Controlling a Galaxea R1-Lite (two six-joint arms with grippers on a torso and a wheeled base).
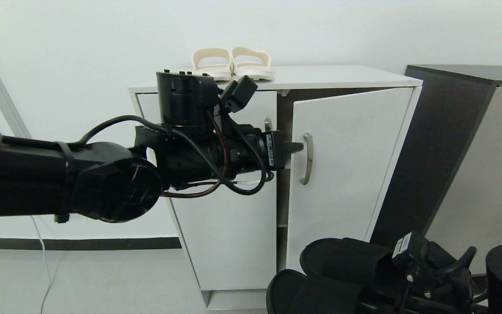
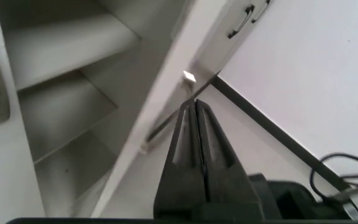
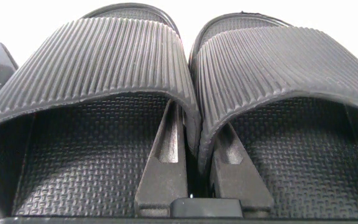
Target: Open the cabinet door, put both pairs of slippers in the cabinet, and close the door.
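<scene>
The white cabinet [image 1: 342, 76] has its right door [image 1: 347, 174] slightly ajar, with a dark gap beside the closed left door [image 1: 229, 226]. My left gripper [image 1: 296, 147] is at that gap, just left of the right door's handle [image 1: 307, 159]. In the left wrist view it [image 2: 196, 109] is shut with nothing in it, its tips near a white panel edge, the shelves [image 2: 61, 106] beside it. Cream slippers [image 1: 232, 63] rest on the cabinet top. My right gripper [image 3: 196, 127] is shut on the black slippers [image 3: 185, 74], one finger inside each, low at the front right [image 1: 342, 266].
A dark grey cabinet [image 1: 473, 131] stands right of the white one, close to the ajar door's hinge side. White wall and a dark baseboard [image 1: 76, 243] lie to the left, over open grey floor [image 1: 81, 283].
</scene>
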